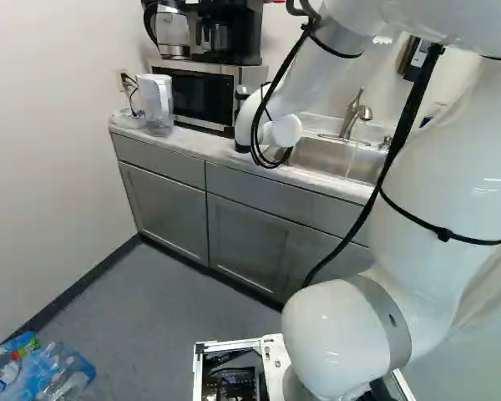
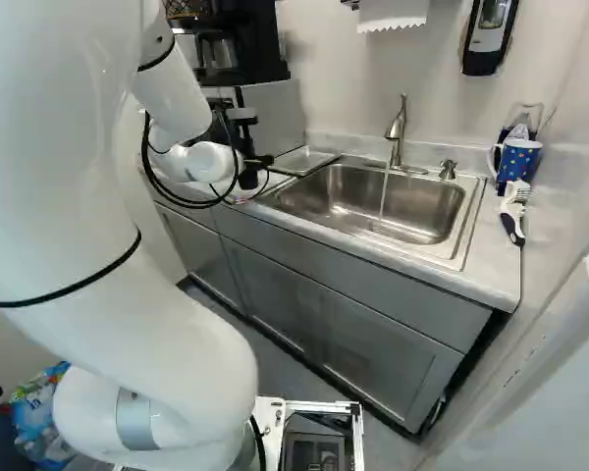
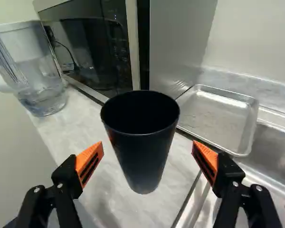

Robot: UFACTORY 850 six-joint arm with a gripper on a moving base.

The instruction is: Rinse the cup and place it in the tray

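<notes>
Both jaws stand wide apart about the black cup [image 3: 141, 152], which one finger touching first could topple onto the surface [image 3: 69, 128].

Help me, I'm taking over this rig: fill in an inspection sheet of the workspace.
Surface: pale counter, with a sink set in it.
Job's things: black cup upright on the counter; metal tray beside the sink; what looks like a thin stream falls from the faucet.
Clutter: pitcher by the microwave; dotted mug and brush right of the sink; bottles on the floor.
Gripper: open, cup between its fingers, neither touching.
Cables: black ones strapped along the arm, looping near its wrist.
Surroundings: coffee maker on the microwave; grey cabinets below.
</notes>
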